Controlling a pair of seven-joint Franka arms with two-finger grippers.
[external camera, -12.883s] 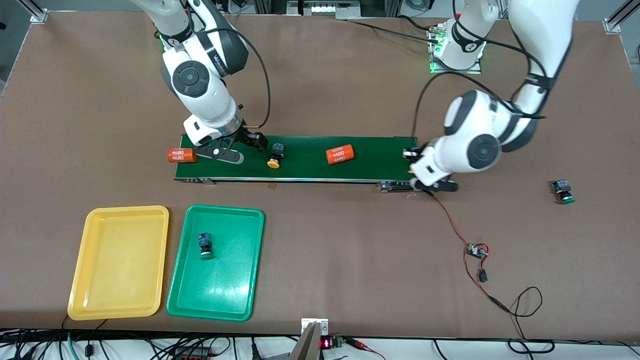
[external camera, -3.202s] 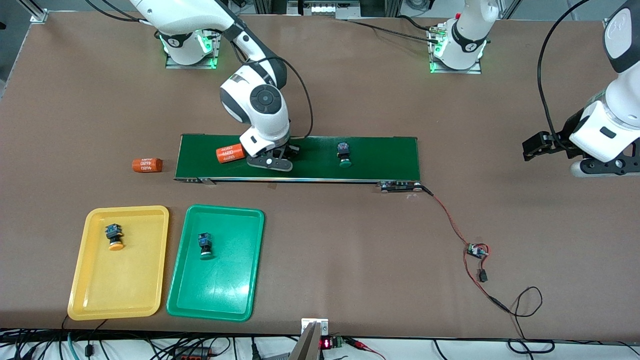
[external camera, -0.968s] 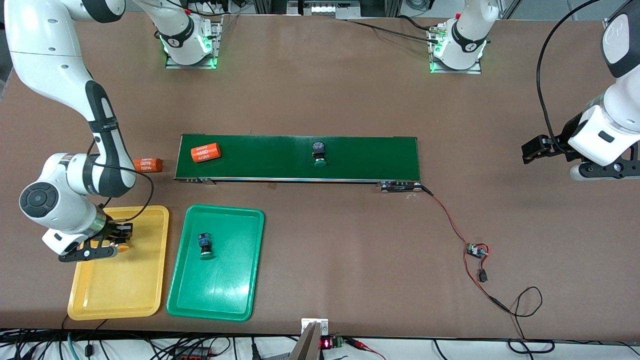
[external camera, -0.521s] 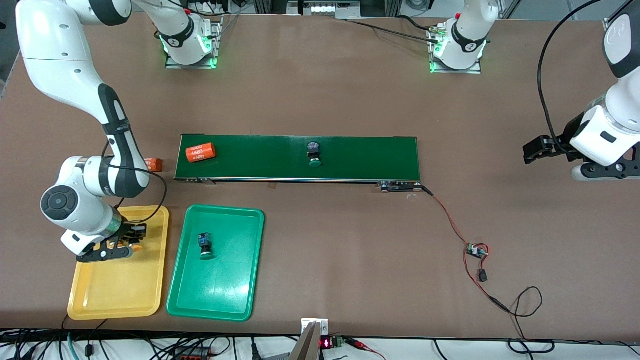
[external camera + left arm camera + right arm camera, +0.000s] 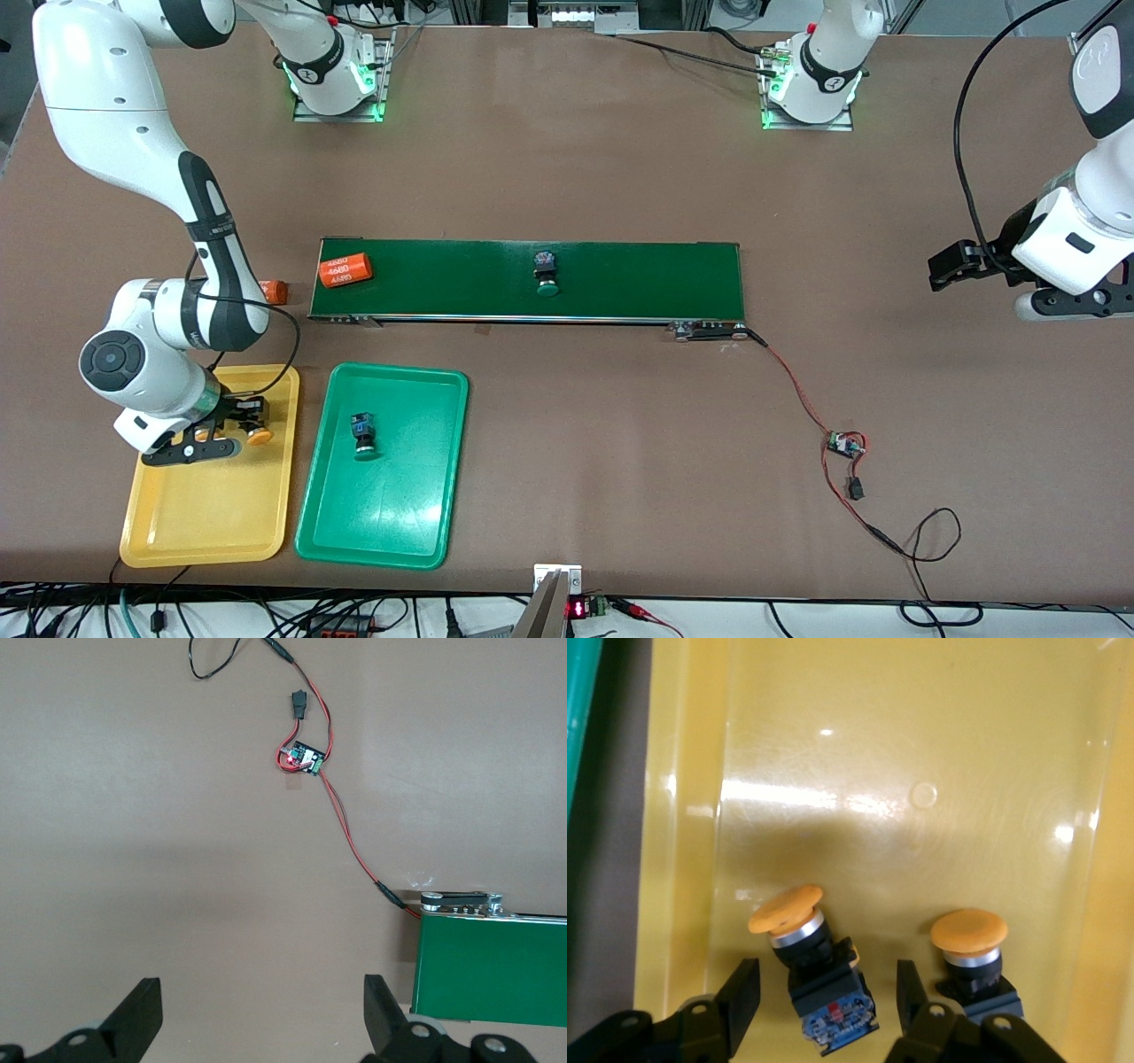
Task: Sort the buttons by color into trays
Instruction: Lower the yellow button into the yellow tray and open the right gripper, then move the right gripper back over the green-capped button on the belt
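While the right gripper (image 5: 824, 992) stands apart over a yellow button (image 5: 811, 970) in the yellow tray (image 5: 190, 523), and the waiting left gripper (image 5: 261, 1019) is open, the green button (image 5: 547, 273) on the belt (image 5: 638, 279) needs fetching next.

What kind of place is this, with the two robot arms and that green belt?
Probably a robotics lab bench set up for sorting trials: a small conveyor belt with exposed wiring and a bare circuit board, colored sorting trays such as the yellow tray, and aluminium framing at the table's edges.

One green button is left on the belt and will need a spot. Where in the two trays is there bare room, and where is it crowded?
The green tray is bare from its lone green button down to the rim nearest the front camera. The yellow tray is bare in that same near half. Its farther end is crowded: two yellow buttons lie beside each other under the right gripper, whose open fingers straddle one.
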